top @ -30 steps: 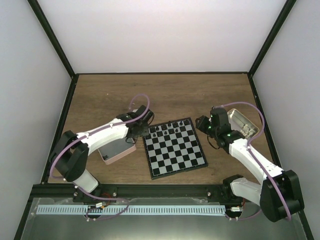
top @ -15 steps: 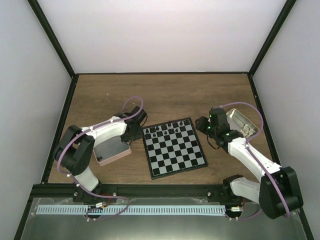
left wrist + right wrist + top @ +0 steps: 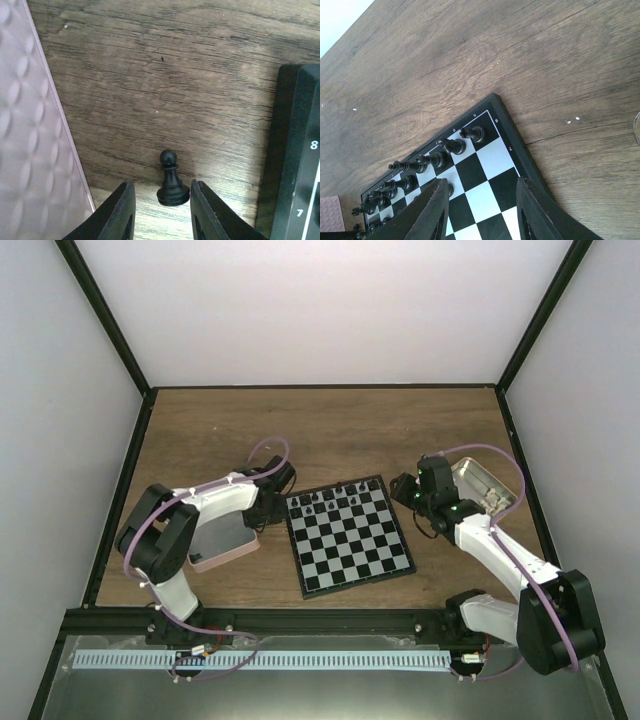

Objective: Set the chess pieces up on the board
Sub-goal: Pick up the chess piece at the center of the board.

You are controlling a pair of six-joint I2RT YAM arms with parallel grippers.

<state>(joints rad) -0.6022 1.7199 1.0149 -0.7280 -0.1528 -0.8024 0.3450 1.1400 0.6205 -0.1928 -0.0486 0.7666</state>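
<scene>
The board lies mid-table, with black chess pieces in its two far rows and no cream pieces on it. My left gripper is low over the wood between the pink tray and the board's left edge. In the left wrist view it is open, and one black pawn lies on its side on the wood between the fingertips, close to the right one. My right gripper hovers by the board's far right corner. In the right wrist view it is open and empty over the board, near several black pieces.
A pink-rimmed tray sits left of the board and also shows in the left wrist view. A tan tin sits at the right behind the right arm. The board's corner is close on the pawn's right.
My left gripper has moved left from the board's far left corner to the strip of wood between tray and board. The right arm has barely moved.
</scene>
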